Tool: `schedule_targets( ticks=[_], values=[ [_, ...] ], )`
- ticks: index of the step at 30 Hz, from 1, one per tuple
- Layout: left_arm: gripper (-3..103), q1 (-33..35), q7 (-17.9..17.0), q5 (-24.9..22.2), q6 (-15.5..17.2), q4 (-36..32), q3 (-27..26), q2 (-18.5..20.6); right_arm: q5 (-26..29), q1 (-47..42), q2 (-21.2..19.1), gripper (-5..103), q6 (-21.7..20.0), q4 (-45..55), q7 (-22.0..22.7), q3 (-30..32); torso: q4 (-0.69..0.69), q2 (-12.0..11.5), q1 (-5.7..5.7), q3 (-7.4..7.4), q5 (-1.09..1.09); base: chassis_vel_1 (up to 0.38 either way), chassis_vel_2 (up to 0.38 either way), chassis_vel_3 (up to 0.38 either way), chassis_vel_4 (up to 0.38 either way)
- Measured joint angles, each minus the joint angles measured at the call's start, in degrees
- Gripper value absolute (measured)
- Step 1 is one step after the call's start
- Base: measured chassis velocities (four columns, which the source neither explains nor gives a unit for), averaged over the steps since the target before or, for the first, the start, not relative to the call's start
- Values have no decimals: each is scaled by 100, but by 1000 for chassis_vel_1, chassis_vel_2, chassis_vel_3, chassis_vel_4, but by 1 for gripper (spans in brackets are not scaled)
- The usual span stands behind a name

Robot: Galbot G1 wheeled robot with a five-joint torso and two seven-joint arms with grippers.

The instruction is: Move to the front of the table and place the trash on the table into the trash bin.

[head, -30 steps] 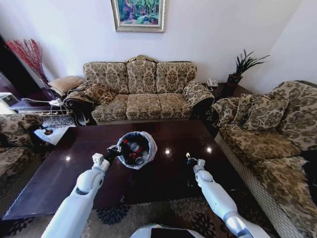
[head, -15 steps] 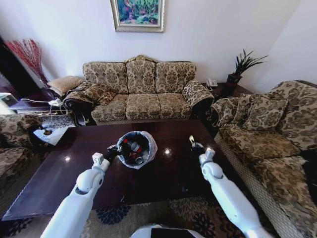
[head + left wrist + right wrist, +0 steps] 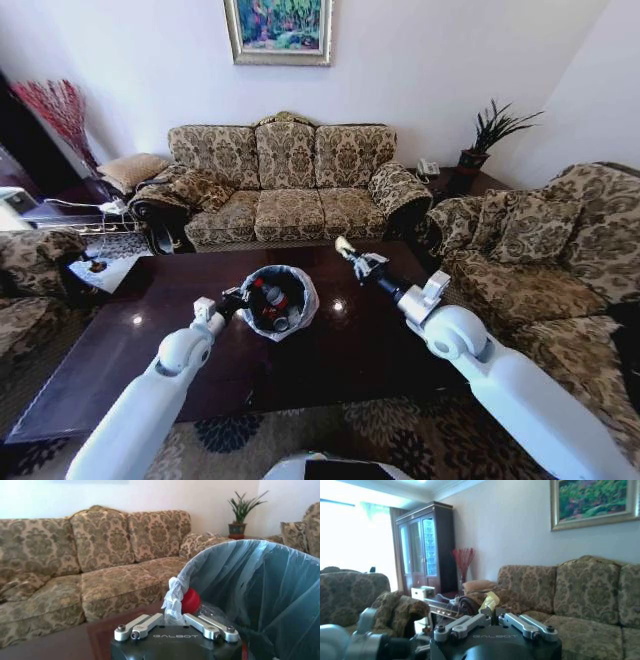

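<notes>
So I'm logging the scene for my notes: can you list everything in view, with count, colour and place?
table: one, dark brown, before the robot.
trash bin: one, dark with a whitish bag, on the table; holds bottles and red litter.
wrapper: one, yellowish, in the right gripper.
sofas: floral beige, behind and beside the table.
painting: one, on the wall.
potted plant: one, green, far corner.
left gripper: shut on the bin's bag rim.
right gripper: raised right of the bin.
</notes>
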Motion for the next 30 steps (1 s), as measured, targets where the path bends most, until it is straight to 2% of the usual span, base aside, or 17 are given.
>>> schedule_targets(
  ticks=[5,7,9,12,15,24,27,28,30],
  values=[
    [1,-497,-114,-128,148,42,414,125,-240,338,279,0,-15,-138,-4,-724,0,0,1,0,1,0,0,0,0],
    [1,-617,-146,-172,188,49,516,144,-372,599,486,0,6,-340,138,-1046,-1,0,0,0,1,0,0,0,0],
    [1,-628,-148,-179,191,49,527,145,-413,666,545,0,32,-403,193,-1126,0,0,0,0,0,0,0,0,0],
    [1,-579,-157,-194,199,-45,513,176,-598,988,840,-3,119,-751,475,-1465,3,0,1,0,0,0,0,0,0],
    [1,-514,-144,-199,199,-100,452,186,-728,1054,918,-2,153,-859,485,-1543,4,0,1,0,0,0,0,0,0],
    [1,-413,-70,-187,160,-93,307,193,-821,1020,1030,16,142,-942,504,-1655,1,0,-1,-1,0,0,0,0,0],
    [1,-408,-74,-183,160,-106,307,163,-875,972,1078,32,142,-1015,525,-1647,1,0,0,0,1,0,0,0,0],
    [1,-408,-74,-183,160,-106,307,163,-875,972,1078,32,142,-1015,525,-1647,1,0,0,0,1,0,0,0,0],
    [1,-388,-72,-179,160,-113,307,148,-898,947,1101,43,150,-1064,554,-1617,0,0,0,0,0,0,0,0,0]
  ],
)
